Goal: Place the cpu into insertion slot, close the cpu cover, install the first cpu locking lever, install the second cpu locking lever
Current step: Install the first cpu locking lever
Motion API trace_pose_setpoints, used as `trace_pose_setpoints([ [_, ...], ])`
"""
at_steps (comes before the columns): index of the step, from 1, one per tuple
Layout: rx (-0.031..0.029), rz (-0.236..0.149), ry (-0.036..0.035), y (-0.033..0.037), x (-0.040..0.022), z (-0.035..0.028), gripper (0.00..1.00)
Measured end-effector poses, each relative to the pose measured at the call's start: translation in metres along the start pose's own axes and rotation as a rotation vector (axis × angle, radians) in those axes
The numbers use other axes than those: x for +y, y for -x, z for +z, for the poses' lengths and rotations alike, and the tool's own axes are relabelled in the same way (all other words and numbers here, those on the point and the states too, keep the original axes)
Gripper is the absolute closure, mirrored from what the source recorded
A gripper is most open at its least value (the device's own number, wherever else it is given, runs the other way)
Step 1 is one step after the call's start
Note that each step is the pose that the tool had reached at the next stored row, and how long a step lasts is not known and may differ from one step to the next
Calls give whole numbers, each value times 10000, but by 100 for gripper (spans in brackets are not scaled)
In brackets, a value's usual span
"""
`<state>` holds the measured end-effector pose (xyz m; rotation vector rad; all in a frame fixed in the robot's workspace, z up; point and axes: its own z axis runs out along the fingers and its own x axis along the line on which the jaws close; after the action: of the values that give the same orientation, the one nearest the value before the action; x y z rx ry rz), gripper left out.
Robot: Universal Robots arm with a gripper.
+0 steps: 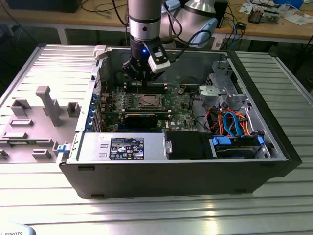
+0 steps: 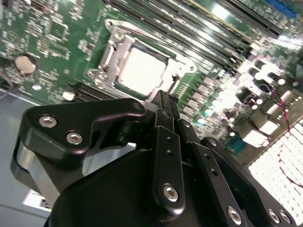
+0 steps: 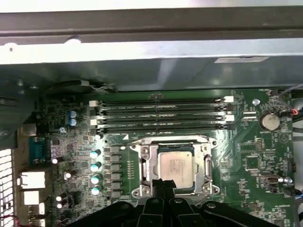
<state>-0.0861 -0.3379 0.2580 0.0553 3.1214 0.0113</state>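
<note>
Exterior view: a white label (image 1: 127,147), its print unreadable, lies at 6 o'clock of the cpu (image 1: 148,102). The arm hangs vertical, with the gripper (image 1: 139,82) at 11 o'clock.
Second wrist view: the fingers (image 2: 163,101) are pressed together and empty.
First wrist view: the cpu is seated in the insertion slot (image 3: 137,191), framed by the cpu cover (image 3: 207,165).

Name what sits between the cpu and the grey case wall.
The long parallel memory slots lie side by side between the cpu and the grey case wall, as the first wrist view shows.

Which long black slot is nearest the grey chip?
The end long black memory slot, beside the silver cpu cover framing the grey square cpu.
</note>
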Motion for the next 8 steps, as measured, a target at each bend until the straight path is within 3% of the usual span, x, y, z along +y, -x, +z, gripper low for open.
trace_pose_setpoints([
  [2,-1,-10,0,-62,-2,-1,89],
  [8,-1,-141,8,-160,-6,1,89],
])
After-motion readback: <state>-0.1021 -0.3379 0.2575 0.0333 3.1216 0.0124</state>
